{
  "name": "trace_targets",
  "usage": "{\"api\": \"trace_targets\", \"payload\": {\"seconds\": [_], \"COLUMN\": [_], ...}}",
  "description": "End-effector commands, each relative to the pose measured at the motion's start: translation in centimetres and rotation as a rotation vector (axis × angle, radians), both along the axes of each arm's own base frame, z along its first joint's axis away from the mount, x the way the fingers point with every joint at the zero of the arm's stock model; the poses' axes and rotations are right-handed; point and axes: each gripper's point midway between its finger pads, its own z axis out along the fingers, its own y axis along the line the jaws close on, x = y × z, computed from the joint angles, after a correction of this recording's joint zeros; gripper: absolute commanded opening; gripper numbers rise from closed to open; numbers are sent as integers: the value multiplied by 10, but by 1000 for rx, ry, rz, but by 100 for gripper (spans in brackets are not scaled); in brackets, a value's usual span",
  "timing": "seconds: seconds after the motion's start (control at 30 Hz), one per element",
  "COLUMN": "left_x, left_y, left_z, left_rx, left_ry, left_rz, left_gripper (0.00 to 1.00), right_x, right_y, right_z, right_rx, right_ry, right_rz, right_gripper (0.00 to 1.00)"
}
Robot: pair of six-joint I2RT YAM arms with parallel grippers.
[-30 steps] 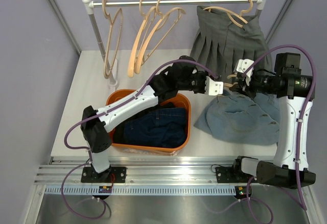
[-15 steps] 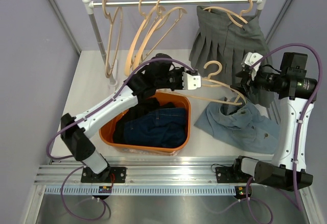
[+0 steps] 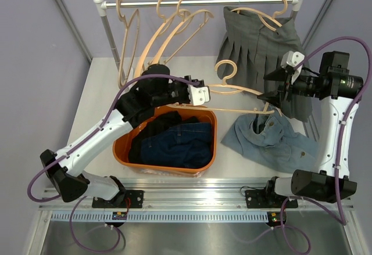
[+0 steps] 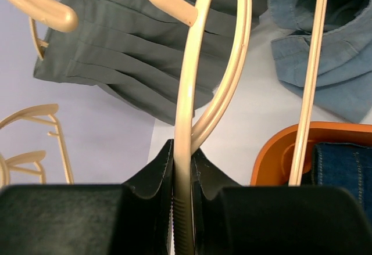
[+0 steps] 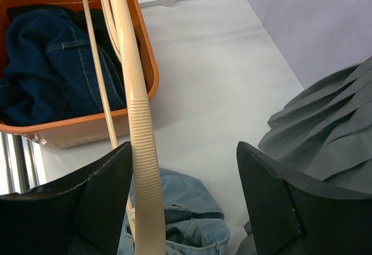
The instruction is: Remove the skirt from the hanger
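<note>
We see the left gripper's [image 4: 183, 165] black jaws pinched tight on the smooth, cream-coloured hanger [image 4: 185, 92], gripping one of its slim rounded arms just below where the curved hook begins. The hanger hangs bare above the table, reaching across towards the right gripper [image 5: 183, 150]. There the broad, matte black fingers [image 5: 267, 191] stand wide apart. The hanger's ribbed, non-slip shoulder passes between them, close beside one finger, and we cannot tell if it touches.

Below that end of the hanger the denim skirt [image 3: 279, 139] lies off the hanger in a soft, rumpled, light-blue heap on the white table [image 3: 244, 165], its waistband gaping open. Just beside it sits a rounded orange plastic basket [image 3: 214, 136] holding dark blue jeans [image 3: 180, 144] with pale stitching.

Further back, a grey pleated skirt [image 3: 261, 49] hangs in crisp folds from a second hanger on the thin metal rail [image 3: 197, 2], and several empty cream hangers [image 3: 168, 40] dangle further along it
</note>
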Motion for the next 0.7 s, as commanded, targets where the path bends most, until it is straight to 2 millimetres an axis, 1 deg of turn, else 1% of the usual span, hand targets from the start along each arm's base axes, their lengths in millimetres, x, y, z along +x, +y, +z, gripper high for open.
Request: {"api": "trace_targets", "payload": {"seconds": [0.0,0.03,0.17,0.23,0.47,0.6,0.63,0.67], "left_x": [-5,-3,0,1,5,8,9,8], "left_y": [3,2,-3,-4,-8,-10,-11,-12], "left_z": [16,16,25,27,35,37,39,41], "left_rx": [-41,-46,-66,-65,-73,-74,-79,-84], "left_ry": [-49,-53,-74,-85,-115,-123,-130,-134], "left_rz": [-20,-18,-23,-23,-29,-31,-31,-34], "left_gripper": [0,0,0,0,0,0,0,0], "right_x": [-40,-46,-70,-73,-72,-75,-75,-74], "right_y": [27,37,64,71,67,67,66,66], "right_z": [6,-1,-19,-21,-27,-28,-30,-31], "right_rx": [140,120,45,51,14,15,11,10], "right_ry": [247,299,373,417,440,465,471,474], "right_rz": [73,103,202,210,152,145,143,143], "right_gripper": [77,75,72,70,61,45,37,34]}}
